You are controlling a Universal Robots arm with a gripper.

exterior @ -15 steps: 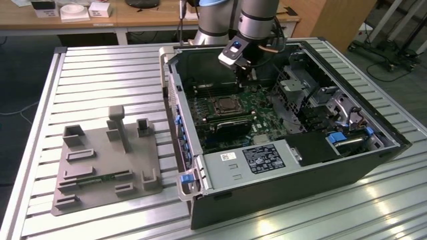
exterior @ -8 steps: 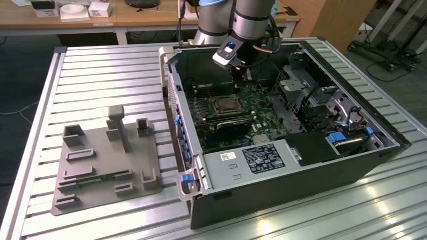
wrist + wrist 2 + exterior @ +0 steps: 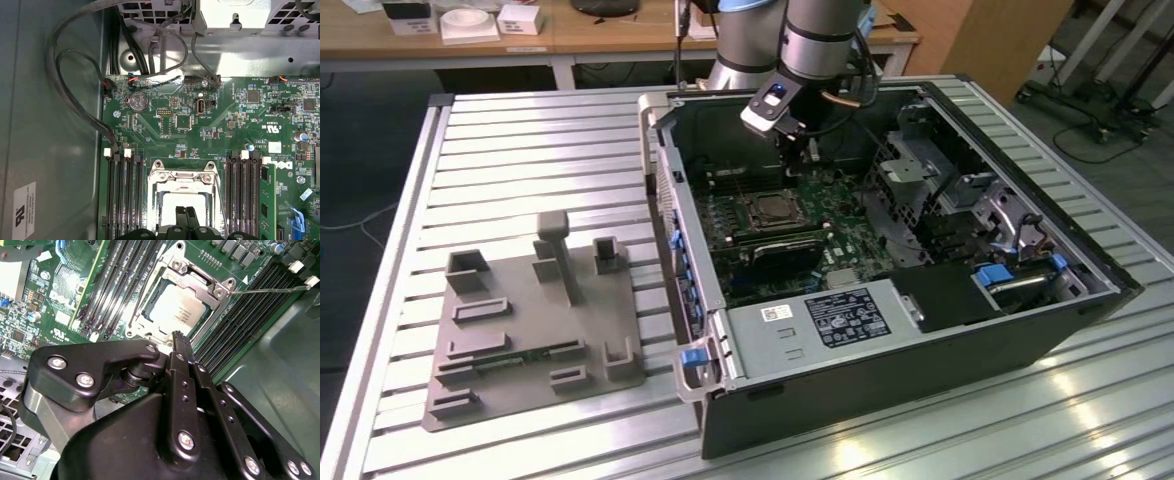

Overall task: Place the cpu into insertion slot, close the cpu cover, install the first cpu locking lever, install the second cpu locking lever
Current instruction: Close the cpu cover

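Right ahead of your gripper [image 3: 177, 338], the cpu [image 3: 176, 310] bears faint lines of print on its metal top, too fine to read. Just past it, a small white triangle [image 3: 245, 279] is printed on the green circuit board [image 3: 197, 252]. Farther out from the tool, the board carries white certification marks [image 3: 273, 128] and a white sticker [image 3: 274, 147]. To the tool's side, the case wall [image 3: 50, 150] holds a white label [image 3: 23, 212]. Well away, the power supply [image 3: 787, 352] wears a black label [image 3: 845, 312], illegible.

Exterior view overlooks the case [image 3: 894, 390]; both wrist views closely share the cpu [image 3: 175, 310] [image 3: 170, 201].
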